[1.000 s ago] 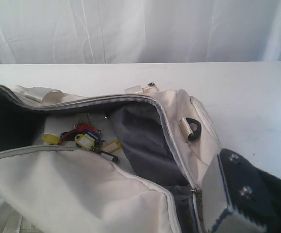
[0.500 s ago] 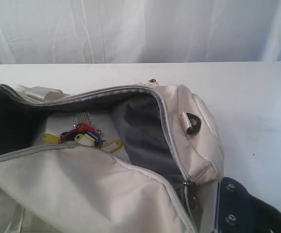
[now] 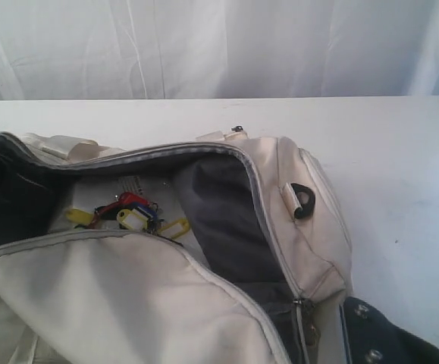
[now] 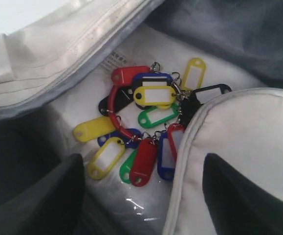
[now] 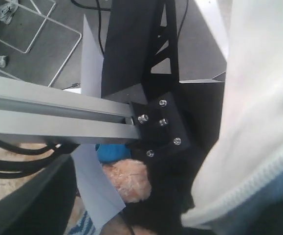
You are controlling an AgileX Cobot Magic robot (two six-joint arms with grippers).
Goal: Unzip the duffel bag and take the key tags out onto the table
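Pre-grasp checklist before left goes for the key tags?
1. Duffel bag unzipped, mouth gaping: ok.
2. Key tags fully exposed: not ok, the bag's edge covers a few.
3. Left gripper open, aimed at the tags: ok.
4. Right gripper open or shut: partly open.
5. Bare table beside the bag for set-down: ok.

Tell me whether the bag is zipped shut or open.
Open. The bag gapes with its zip edges spread apart, exposing the grey lining and the key tags inside.
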